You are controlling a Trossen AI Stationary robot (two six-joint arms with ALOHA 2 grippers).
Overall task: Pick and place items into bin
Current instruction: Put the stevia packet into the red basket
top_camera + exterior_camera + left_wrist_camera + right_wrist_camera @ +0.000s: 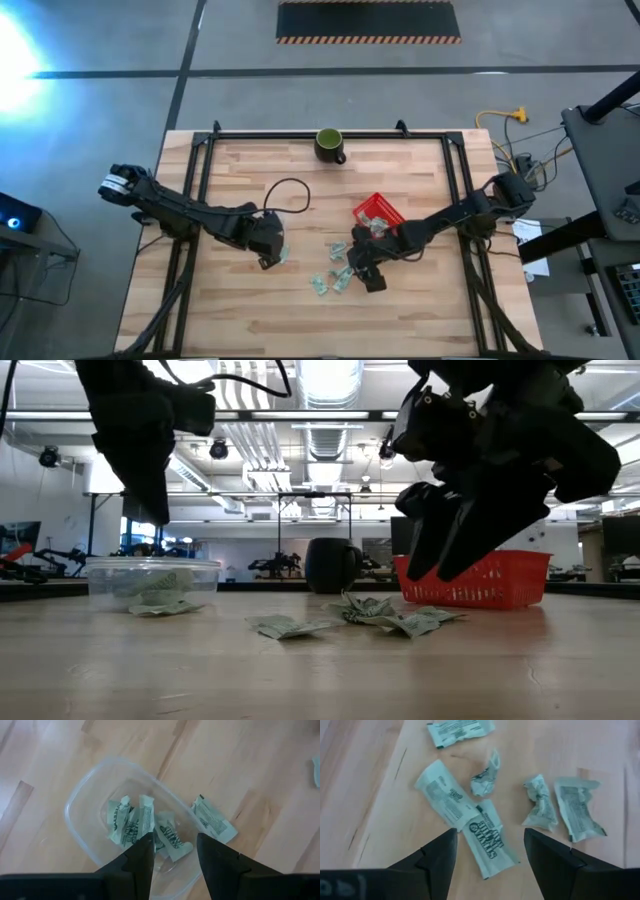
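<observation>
A pale wooden table (250,300) fills mid-frame in the high view. The clear bin (85,802) sits under the left gripper (173,851), jaws apart and empty. The right gripper (490,851), also spread, hangs over the loose packets (487,837) at lower centre: pale green-and-white, crinkled, probably light and limp, best pinched across the middle.

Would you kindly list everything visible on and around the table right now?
Packets on table: six in the right wrist view, pale green-and-white, loose beside the red basket.
Packets in tub: about four, pale green-and-white; one more lies just outside it.
Clear tub: one, transparent, under the left gripper.
Red basket: one, mid-table.
Mug: one, dark green, far edge.
Left gripper: jaws open above the tub.
Right gripper: jaws open above the packets.
</observation>
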